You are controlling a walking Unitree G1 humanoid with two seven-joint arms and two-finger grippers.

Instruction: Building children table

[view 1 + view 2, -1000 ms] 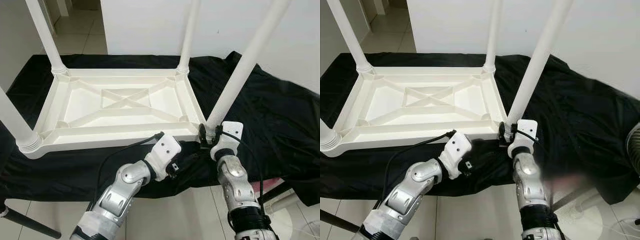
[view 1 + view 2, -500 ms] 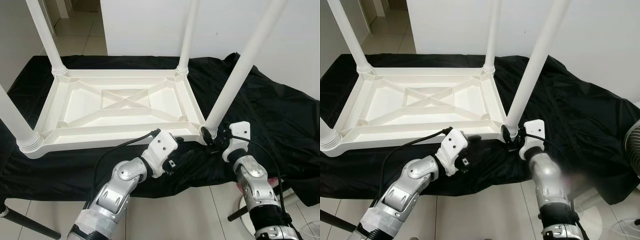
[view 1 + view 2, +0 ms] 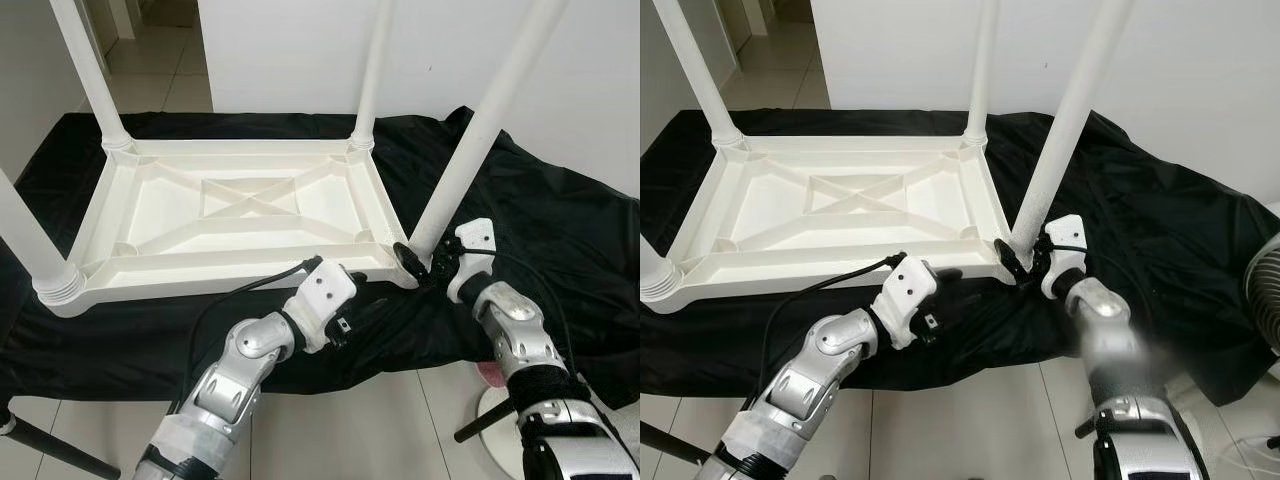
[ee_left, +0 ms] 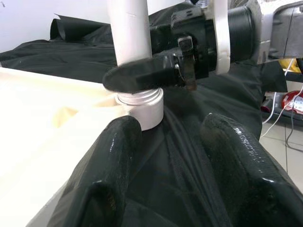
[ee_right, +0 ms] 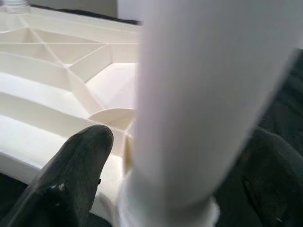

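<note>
Surface: black cloth covered the low platform on the tiled floor; I saw the white tabletop lying on it upside down, four legs standing up.
Left gripper: fingers spread and empty, resting on the cloth just beside the near right corner.
Right gripper: fingers on either side of the base of the near right leg; whether they clamped it, I could not tell.
Risk: I judged the tilted leg not fully seated; a sideways pull could pop it out or drag the tabletop across the cloth.
</note>
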